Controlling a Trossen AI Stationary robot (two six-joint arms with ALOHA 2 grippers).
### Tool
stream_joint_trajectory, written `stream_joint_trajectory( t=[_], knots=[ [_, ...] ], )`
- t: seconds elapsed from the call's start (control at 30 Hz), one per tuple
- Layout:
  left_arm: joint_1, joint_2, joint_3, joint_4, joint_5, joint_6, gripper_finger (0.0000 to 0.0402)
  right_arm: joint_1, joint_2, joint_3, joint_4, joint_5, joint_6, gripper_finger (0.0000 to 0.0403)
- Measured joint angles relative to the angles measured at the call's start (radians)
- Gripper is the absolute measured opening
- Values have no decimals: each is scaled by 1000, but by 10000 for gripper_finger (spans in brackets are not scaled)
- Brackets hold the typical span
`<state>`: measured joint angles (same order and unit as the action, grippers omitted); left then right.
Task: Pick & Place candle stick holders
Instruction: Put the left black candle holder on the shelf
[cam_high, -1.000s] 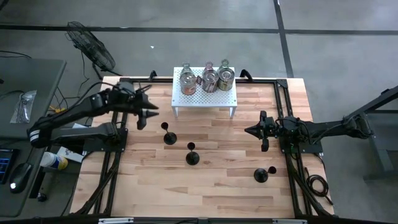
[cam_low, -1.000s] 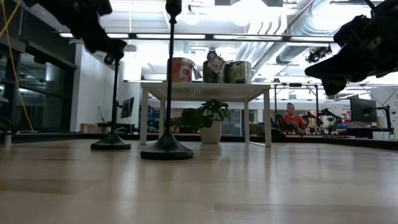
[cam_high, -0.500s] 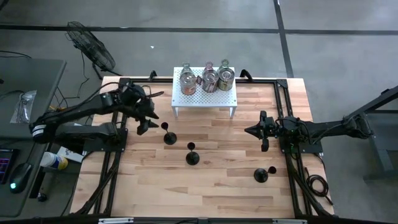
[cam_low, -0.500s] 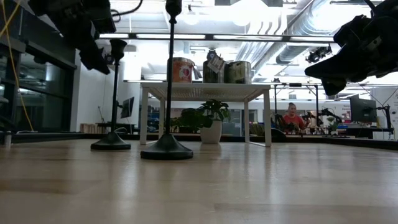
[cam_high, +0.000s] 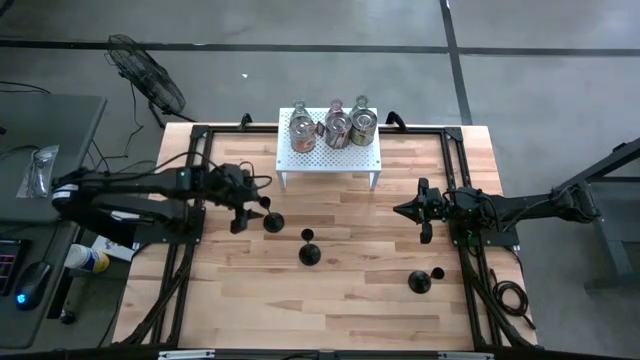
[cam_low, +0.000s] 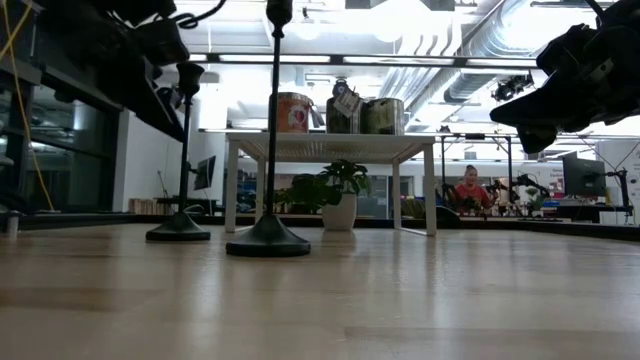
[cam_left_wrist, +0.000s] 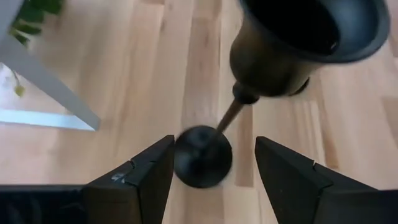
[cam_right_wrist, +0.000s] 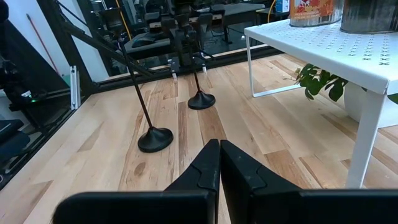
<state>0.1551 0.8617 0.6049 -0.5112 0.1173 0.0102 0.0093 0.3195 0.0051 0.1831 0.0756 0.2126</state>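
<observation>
The left claw (cam_high: 248, 212) is hanging well above the surface (cam_high: 340, 300) with its fingers (cam_left_wrist: 140, 180) spread apart, gripping nothing — the nearest black candle stick holder (cam_high: 271, 219) is standing upright just ahead of it, its cup and thin stem showing between the two fingers in the left wrist view (cam_left_wrist: 273, 68), though whether either finger is touching it cannot be told. A second black holder (cam_high: 310, 252) is standing a little farther out from that claw, toward the middle of the surface. Beyond the left claw, at the far edge, the white perforated rack (cam_high: 330, 158) is carrying a cluster of squat glass and silvery holders (cam_high: 335, 127); one rack leg is passing close beside the claw in the left wrist view.

The right claw (cam_high: 403, 210) is waiting on the opposite side, fingers pressed fully together and holding nothing. Near it — toward the front edge — a third black holder (cam_high: 421, 282) is standing upright.

A person in a red top (cam_low: 466, 188) is sitting in the room behind the surface.
</observation>
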Motion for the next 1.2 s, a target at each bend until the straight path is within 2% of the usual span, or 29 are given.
stream_joint_trajectory(
  t=[0.17,0.5,0.7,1.07,1.2],
  knots=[
    [-54,0,-33,91,-109,-25,221,0,0,0,0,0,0,4],
    [-137,0,-116,248,-228,-122,211,0,0,0,0,0,0,4],
    [-157,0,-127,285,-265,-124,149,0,0,0,0,0,0,4],
    [-156,0,-127,284,-259,-124,17,0,0,0,0,0,0,4],
    [-156,1,-127,284,-249,-124,13,0,0,0,0,0,0,4]
  ],
)
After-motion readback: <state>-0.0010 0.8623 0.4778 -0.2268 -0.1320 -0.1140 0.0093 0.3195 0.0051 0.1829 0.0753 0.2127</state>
